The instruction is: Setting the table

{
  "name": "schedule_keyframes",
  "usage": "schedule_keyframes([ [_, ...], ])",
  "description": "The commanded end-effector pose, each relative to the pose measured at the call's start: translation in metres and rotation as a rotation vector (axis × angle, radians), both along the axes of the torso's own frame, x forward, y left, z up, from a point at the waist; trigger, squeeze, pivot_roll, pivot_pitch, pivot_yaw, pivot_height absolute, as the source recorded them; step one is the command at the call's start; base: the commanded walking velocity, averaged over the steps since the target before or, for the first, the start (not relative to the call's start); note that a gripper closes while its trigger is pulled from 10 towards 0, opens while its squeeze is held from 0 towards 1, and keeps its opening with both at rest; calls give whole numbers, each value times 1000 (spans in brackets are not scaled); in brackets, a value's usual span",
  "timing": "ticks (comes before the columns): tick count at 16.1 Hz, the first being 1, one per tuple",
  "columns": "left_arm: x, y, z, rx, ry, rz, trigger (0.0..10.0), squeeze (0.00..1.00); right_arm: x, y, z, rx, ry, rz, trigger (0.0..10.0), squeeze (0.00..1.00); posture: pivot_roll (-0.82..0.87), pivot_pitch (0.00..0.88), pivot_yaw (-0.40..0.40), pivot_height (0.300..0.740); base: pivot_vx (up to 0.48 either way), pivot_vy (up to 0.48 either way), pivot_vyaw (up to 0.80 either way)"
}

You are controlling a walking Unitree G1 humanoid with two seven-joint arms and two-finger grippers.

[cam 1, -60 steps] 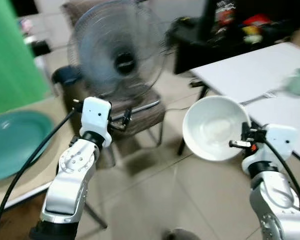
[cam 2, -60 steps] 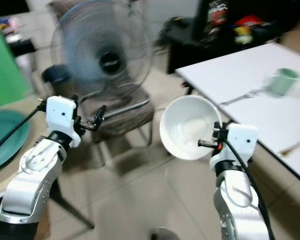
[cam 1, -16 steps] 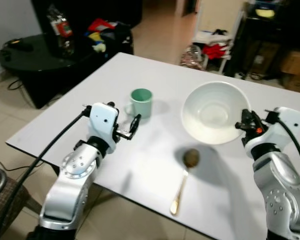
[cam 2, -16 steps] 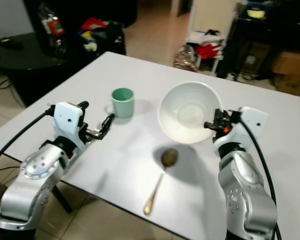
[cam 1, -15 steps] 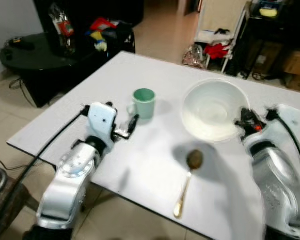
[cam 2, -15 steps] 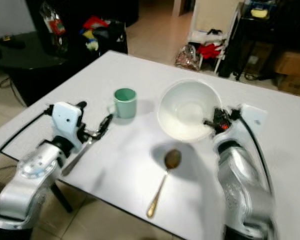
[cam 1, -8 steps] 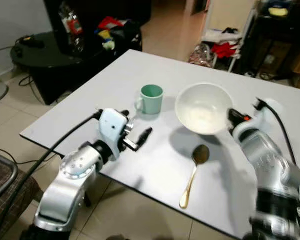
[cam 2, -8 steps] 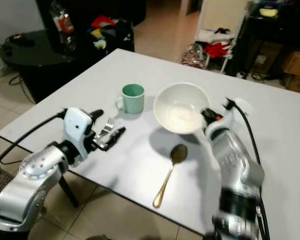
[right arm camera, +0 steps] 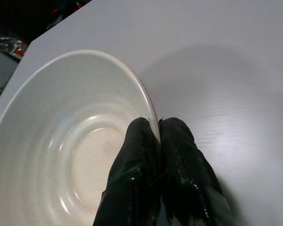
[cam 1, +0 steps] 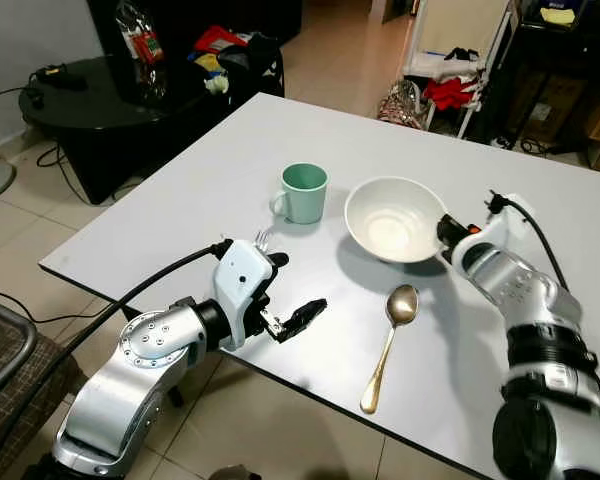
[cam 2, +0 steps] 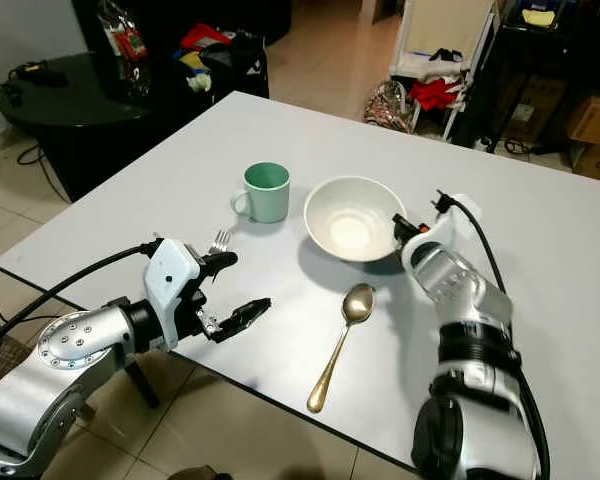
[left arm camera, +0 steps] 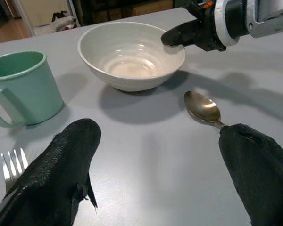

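A big white table point(cam 1: 180, 200) stands on a floor point(cam 1: 40, 215) of pale tiles; to the far left is a low black table point(cam 1: 90, 105) with a shiny bag point(cam 1: 140, 35) and bright toys point(cam 1: 225, 45) on it; a black cable point(cam 1: 10, 300) lies on the floor near it; at the near left edge is part of a brown chair point(cam 1: 0, 350); far right, a white rack point(cam 1: 450, 60) holds red cloth point(cam 1: 458, 92); brown boxes point(cam 2: 590, 125) sit by dark shelves point(cam 1: 570, 60).

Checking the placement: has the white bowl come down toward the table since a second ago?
Yes. The white bowl, pinched at its rim by the right gripper, now sits low beside the green mug; earlier it hung higher.
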State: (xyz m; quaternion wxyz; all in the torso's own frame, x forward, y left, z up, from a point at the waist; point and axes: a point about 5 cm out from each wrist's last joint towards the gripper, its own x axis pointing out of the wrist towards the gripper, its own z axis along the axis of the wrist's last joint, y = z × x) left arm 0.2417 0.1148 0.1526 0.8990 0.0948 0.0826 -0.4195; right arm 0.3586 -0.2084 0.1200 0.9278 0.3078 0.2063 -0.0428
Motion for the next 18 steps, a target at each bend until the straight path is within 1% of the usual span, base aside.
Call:
schedule_keyframes([
  [1, -1, -1, 3, 3, -8, -6, 10000, 0, 6, 1, 7, 2, -32, 5, 10000, 0, 79, 0, -18, 740, 0, 0, 0],
  [2, -1, 0, 3, 8, -6, 2, 10000, 0, 10, 3, 6, 12, -21, 8, 10000, 0, 82, 0, -15, 740, 0, 0, 0],
  [5, 0, 1, 4, 17, -9, 9, 10000, 0, 15, 6, 1, 15, 10, 10, 10000, 0, 92, 0, -27, 740, 0, 0, 0],
  [6, 1, 2, 5, 17, -15, 17, 10000, 0, 15, 7, 0, 3, 23, 14, 10000, 918, 92, 0, -28, 740, 0, 0, 0],
  [7, 1, 3, 5, 17, -17, 24, 10000, 0, 16, 8, 1, 2, 19, 18, 10000, 1000, 92, 0, -28, 740, 0, 0, 0],
  [9, -1, 5, 4, 24, -12, 20, 10000, 0, 17, 8, 4, 13, 8, 17, 10000, 1000, 89, 0, -16, 740, 0, 0, 0],
  [11, 0, 4, 5, 24, -13, 20, 10000, 0, 18, 7, 10, 29, -11, 27, 10000, 1000, 86, 0, -9, 740, 0, 0, 0],
  [13, 2, 4, 5, 24, -18, 22, 10000, 0, 19, 6, 21, 56, -41, 29, 10000, 1000, 84, 0, -8, 740, 0, 0, 0],
  [15, 4, 3, 6, 25, -20, 13, 10000, 0, 15, 7, 37, 70, -83, 55, 10000, 1000, 65, 0, 7, 740, 0, 0, 0],
  [16, 6, 2, 6, 25, -23, 13, 10000, 0, 13, 7, 41, 64, -93, 69, 10000, 1000, 64, 0, 7, 740, 0, 0, 0],
  [18, 8, 4, 8, 18, -31, 23, 10000, 0, 2, 7, 56, 2, -133, 102, 10000, 1000, 62, 0, 6, 740, 0, 0, 0],
])
